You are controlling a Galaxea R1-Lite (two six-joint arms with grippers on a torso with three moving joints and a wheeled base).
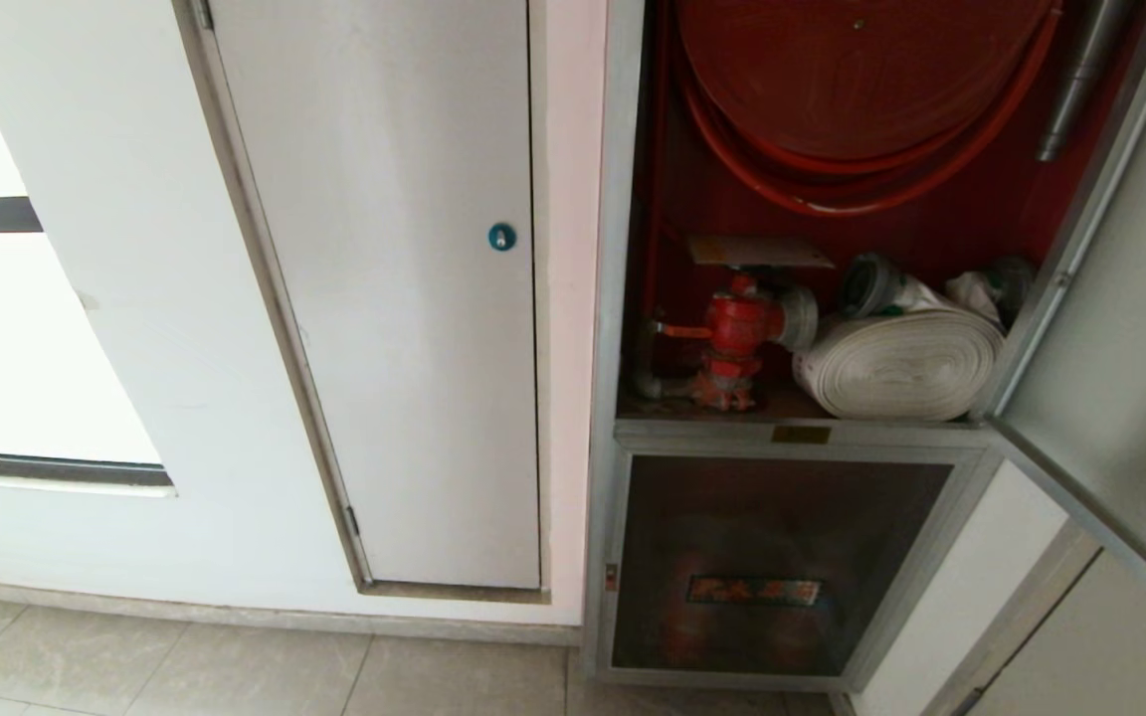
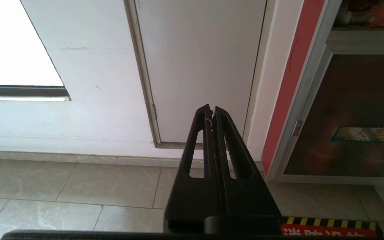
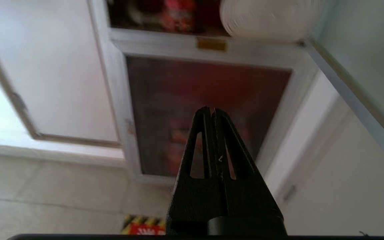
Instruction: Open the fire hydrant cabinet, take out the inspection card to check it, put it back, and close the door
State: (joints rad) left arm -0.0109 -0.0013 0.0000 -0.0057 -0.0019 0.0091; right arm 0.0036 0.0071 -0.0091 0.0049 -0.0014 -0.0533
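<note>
The fire hydrant cabinet (image 1: 621, 249) stands open, showing its red interior, red hose reel (image 1: 852, 80), red valve (image 1: 737, 323) and white rolled hose (image 1: 901, 363). The door (image 1: 1120, 328) is swung out to the right. A pale flat sheet (image 1: 762, 251) lies on top of the valve; it looks like the inspection card, but its print cannot be made out. Neither arm appears in the head view. My left gripper (image 2: 211, 108) is shut and empty, low before the white wall panel. My right gripper (image 3: 212, 109) is shut and empty, low in front of the lower glass panel (image 3: 208, 100).
A smaller dark glass panel (image 1: 772, 557) closes the cabinet's lower part. Left of the cabinet is a plain white panel with a blue round lock (image 1: 501, 237). Grey floor tiles (image 1: 235, 666) run along the wall. A yellow-and-black striped red sign (image 2: 332, 226) lies low by my base.
</note>
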